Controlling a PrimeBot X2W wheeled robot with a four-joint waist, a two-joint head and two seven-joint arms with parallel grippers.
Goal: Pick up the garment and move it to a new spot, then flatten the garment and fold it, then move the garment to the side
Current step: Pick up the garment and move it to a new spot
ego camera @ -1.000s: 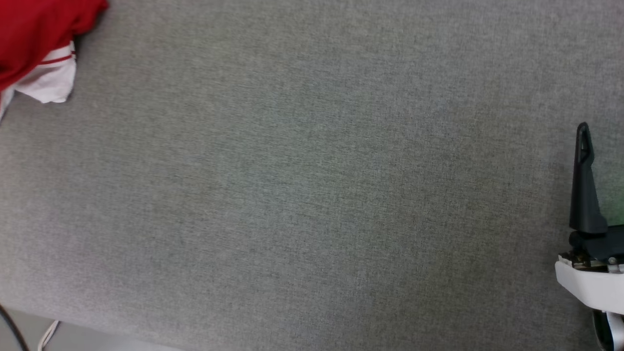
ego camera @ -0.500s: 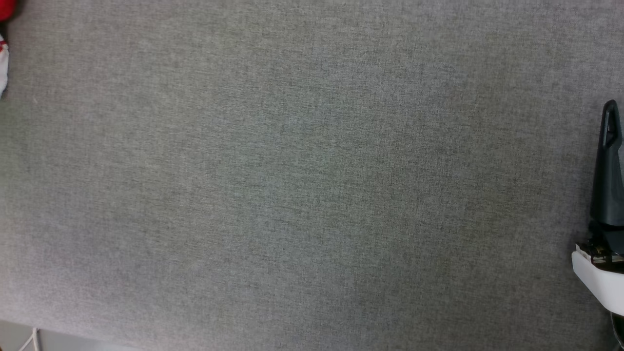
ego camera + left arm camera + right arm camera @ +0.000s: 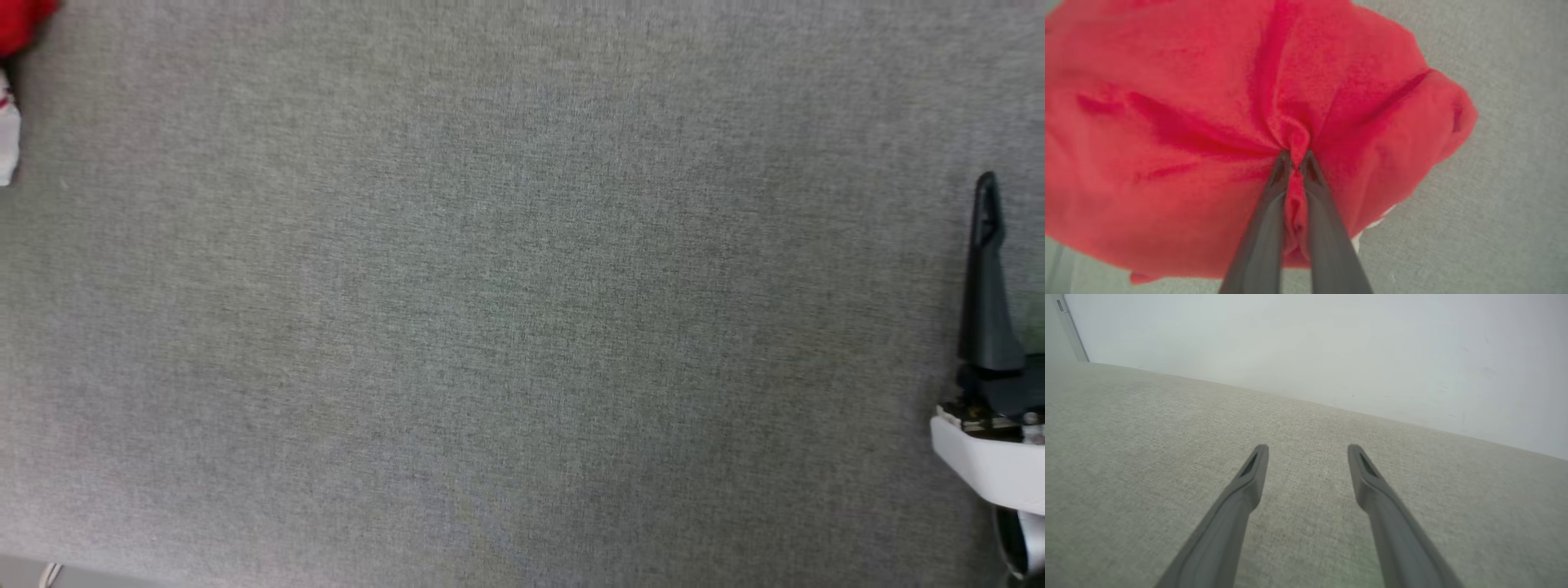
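- Left wrist view: the garment is seen from close by as a bunched mass of red cloth, its creases drawn in toward one pinched fold. A sliver of white is glimpsed at its lower right edge.
- That fold is clamped by the left gripper. The two dark fingers are pressed nearly together, and red cloth is squeezed between them along their length.
- A grey woven surface is shown beneath and to the right of the cloth. Whether the garment rests on it or hangs clear of it cannot be told.
- Head view: the garment is cut off by the upper left corner, where a red edge is caught and, just below it, a scrap of white with a red stripe.
- A wide stretch of the surface is laid out between that corner and the right edge, where one dark finger and a pale wrist housing are seen.
- Right wrist view: the fingers of the right gripper are held wide apart, with the grey surface seen between them. A pale wall is shown beyond the surface's far edge.
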